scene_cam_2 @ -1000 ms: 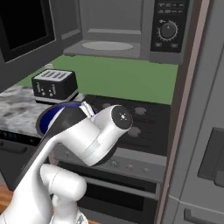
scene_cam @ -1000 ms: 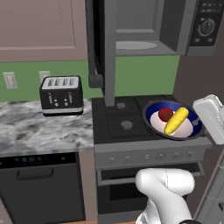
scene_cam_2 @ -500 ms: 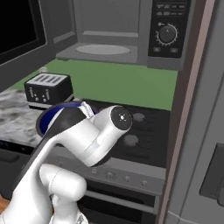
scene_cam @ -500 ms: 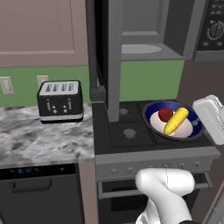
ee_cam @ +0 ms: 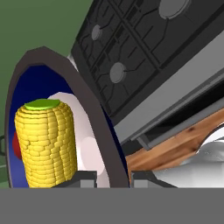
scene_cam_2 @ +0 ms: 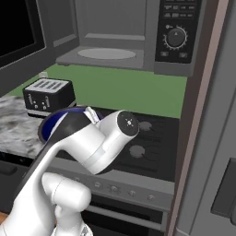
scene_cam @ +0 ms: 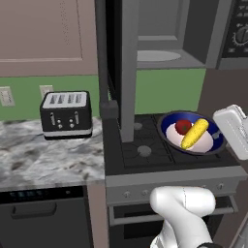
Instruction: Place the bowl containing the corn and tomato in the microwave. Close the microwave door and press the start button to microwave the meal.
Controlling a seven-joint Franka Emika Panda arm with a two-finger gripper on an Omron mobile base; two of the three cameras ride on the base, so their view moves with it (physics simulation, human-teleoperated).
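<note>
Carrying the bowl (scene_cam: 192, 131) by its rim, we've got the jaws clamped on its edge, one tip each side, with the corn (scene_cam: 194, 134) and tomato (scene_cam: 183, 127) riding inside above the stove (scene_cam: 140, 147). By our guess that's pickup done, but the microwave (scene_cam_2: 120, 40) sits higher, door (scene_cam: 117, 63) swung open. Loading, shutting and hitting start are all left.

Green wall (scene_cam: 164, 92) running behind a black stove (scene_cam: 145, 145), grey marbled worktop (scene_cam: 43, 160) carrying a black toaster (scene_cam: 66, 114), beige upper cabinet (scene_cam: 43, 34) hanging overhead, dark dishwasher (scene_cam: 43, 218) sitting beneath, white outlets (scene_cam: 7, 96) showing on the wall, wooden floor (ee_cam: 175, 144) lying below
</note>
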